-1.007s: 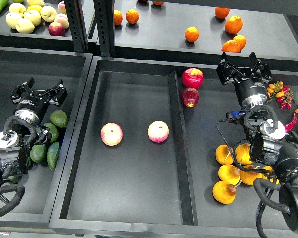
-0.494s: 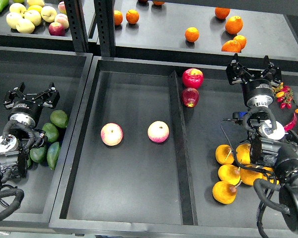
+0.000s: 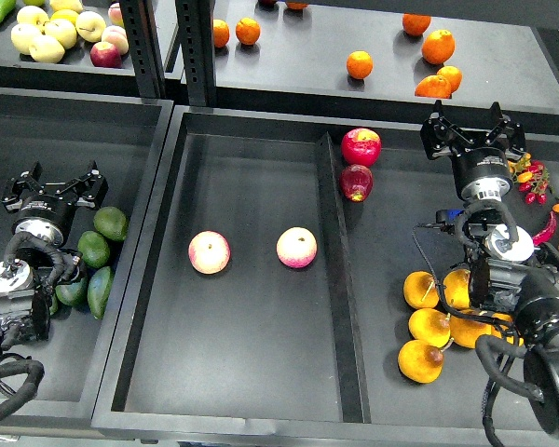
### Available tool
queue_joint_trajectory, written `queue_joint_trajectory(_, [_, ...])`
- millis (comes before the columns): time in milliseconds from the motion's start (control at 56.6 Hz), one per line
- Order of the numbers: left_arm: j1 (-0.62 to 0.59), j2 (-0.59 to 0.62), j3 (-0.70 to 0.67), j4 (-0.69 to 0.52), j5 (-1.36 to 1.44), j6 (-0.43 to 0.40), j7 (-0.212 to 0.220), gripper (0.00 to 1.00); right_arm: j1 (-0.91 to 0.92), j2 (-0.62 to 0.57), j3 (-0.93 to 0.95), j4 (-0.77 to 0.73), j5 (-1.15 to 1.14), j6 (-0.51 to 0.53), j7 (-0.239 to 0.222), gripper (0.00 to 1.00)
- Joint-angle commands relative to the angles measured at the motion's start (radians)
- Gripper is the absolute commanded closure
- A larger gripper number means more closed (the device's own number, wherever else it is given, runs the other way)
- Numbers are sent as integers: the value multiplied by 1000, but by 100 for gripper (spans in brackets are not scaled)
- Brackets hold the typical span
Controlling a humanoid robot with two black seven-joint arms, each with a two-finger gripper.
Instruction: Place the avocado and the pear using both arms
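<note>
Several avocados lie in the left tray. The darkest, elongated avocado (image 3: 100,291) lies at the front of the group, with rounder ones (image 3: 110,222) behind it. My left gripper (image 3: 54,189) is open and empty, just left of and behind the avocados. Several yellow-orange pears lie in the right tray. The pear (image 3: 420,361) with a brown blotch is the nearest one. My right gripper (image 3: 473,130) is open and empty, at the far end of the right tray, well behind the pears. My right arm hides part of the pear group.
The middle tray (image 3: 168,372) holds two pink-and-cream apples (image 3: 210,251) (image 3: 297,248). Two red apples (image 3: 361,146) lie past its divider (image 3: 340,279). A back shelf holds oranges (image 3: 359,64) and yellow fruit (image 3: 47,37). Small red and orange fruits (image 3: 531,182) lie at the right edge.
My left gripper has moved left and a little nearer, away from the middle tray. My right gripper has moved right. Both stay open. No fruit has moved.
</note>
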Motion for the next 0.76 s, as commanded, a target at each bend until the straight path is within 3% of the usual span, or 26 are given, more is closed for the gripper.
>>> queue_joint_trajectory(0, [23,0,2,-14,2,0,0,1,1,0,-6,0,0,0,-11,1])
queue_joint_trajectory(742, [40,0,8,-34,2,0,1,1,0,0,-34,7,-9,0,-15,0])
